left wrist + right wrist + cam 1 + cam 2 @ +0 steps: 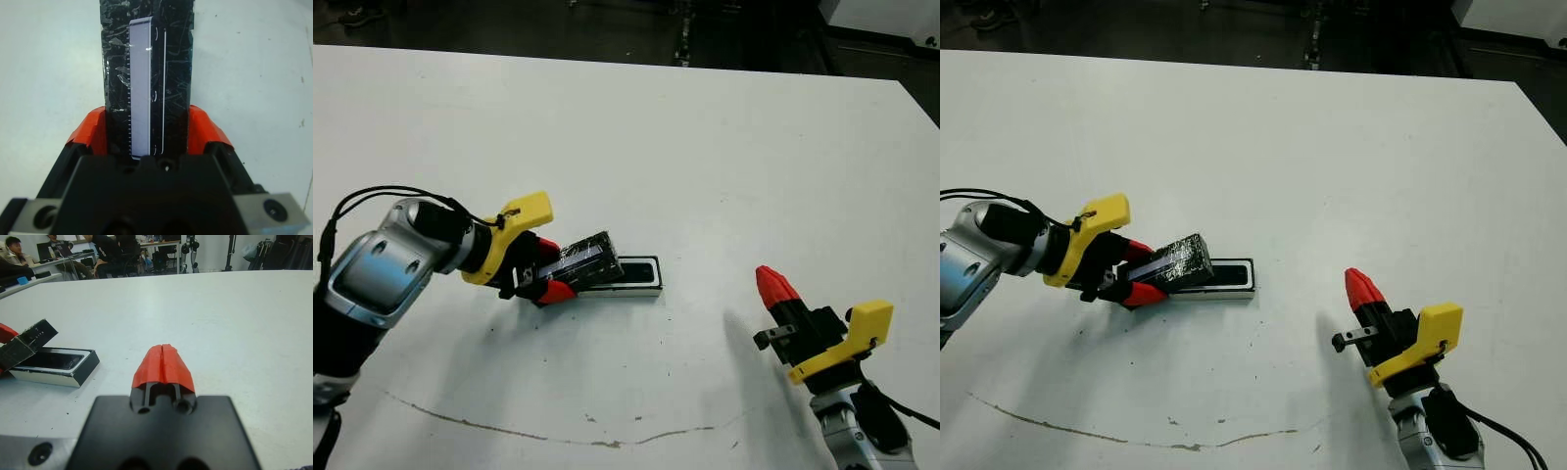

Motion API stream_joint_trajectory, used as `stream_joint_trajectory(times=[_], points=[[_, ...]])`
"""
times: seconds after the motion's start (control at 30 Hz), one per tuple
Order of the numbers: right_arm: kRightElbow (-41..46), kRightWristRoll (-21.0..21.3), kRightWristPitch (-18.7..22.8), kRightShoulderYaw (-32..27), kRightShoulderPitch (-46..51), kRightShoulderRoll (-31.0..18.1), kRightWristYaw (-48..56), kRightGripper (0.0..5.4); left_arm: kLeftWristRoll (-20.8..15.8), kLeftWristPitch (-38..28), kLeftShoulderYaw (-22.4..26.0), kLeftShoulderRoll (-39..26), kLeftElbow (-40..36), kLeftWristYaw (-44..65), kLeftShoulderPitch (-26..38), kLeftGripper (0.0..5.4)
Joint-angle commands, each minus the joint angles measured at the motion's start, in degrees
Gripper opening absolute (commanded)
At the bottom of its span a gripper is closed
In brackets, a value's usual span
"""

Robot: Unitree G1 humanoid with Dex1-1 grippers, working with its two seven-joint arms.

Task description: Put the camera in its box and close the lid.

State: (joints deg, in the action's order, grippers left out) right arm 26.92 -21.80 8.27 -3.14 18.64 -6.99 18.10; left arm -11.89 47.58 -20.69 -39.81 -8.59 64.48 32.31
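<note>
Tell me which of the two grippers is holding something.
The left gripper: its fingers clamp the speckled black lid, tilted over the box. The right gripper is shut on nothing.

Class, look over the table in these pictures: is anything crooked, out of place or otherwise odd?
Yes. The lid is not flat on the box: the left gripper holds it tilted, one end raised over the box's left end, the right part uncovered. A thin dark curved mark crosses the table near the front edge.
</note>
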Motion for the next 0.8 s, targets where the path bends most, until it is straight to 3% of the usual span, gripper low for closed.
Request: stream_joint_trajectory(times=[0.03,0.4,0.8], points=[[0.4,0.0,0.6,-0.2,0.5,-0.5,-0.5,0.0,0.3,-0.3,-1.1,0.7,0.3,-1.2,-0.6,3.16],[0.2,0.1,0.1,-0.2,0.4,-0.6,-0.2,0.0,2.3,-5.0,-4.0,3.7,4.9,-1.7,0.5,3.16],[0.3,-0.3,1.2,-0.4,0.5,-0.7,-0.6,0.0,0.8,-2.8,-5.9,6.4,1.8,-1.2,1.4,3.16]])
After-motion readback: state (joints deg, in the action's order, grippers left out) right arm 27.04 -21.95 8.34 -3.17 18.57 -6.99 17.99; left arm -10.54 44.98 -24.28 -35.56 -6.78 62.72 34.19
